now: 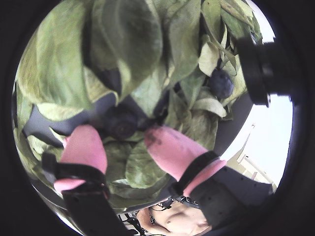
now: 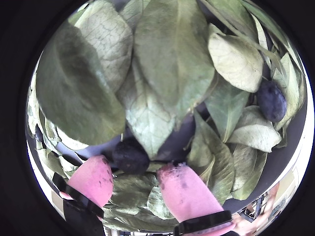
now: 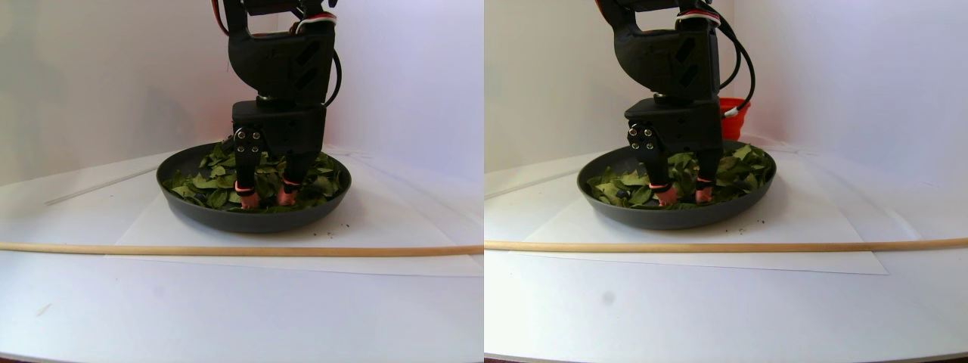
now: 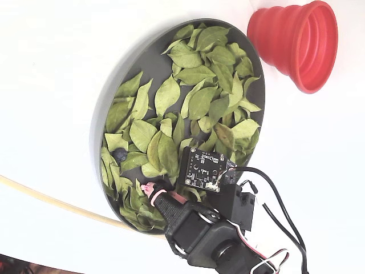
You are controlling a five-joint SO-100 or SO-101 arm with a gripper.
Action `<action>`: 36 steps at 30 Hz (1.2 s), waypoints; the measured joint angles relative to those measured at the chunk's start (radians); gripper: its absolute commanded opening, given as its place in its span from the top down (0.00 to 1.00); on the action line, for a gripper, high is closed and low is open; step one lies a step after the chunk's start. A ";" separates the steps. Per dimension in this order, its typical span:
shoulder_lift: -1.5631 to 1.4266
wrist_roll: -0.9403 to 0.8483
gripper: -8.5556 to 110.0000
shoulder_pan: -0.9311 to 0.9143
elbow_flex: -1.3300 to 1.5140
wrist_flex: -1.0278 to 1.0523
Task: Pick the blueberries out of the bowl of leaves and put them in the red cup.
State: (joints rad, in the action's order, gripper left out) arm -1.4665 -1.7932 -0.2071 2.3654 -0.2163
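In both wrist views the gripper stood spread and empty among the leaves in the bowl, a blueberry lying just beyond its pink fingertips, centred on the gap.

Bright, even light; both wrist views are fisheye circles with black borders, nearest leaves soft and blurred
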 measured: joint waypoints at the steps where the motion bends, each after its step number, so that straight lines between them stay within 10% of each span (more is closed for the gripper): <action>1: 0.000 0.000 0.78 0.000 0.000 0.000; 36: 0.049 0.006 0.81 0.008 0.000 -0.074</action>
State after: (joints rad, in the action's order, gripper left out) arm -1.4174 -1.7871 -0.1994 2.3654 -0.2899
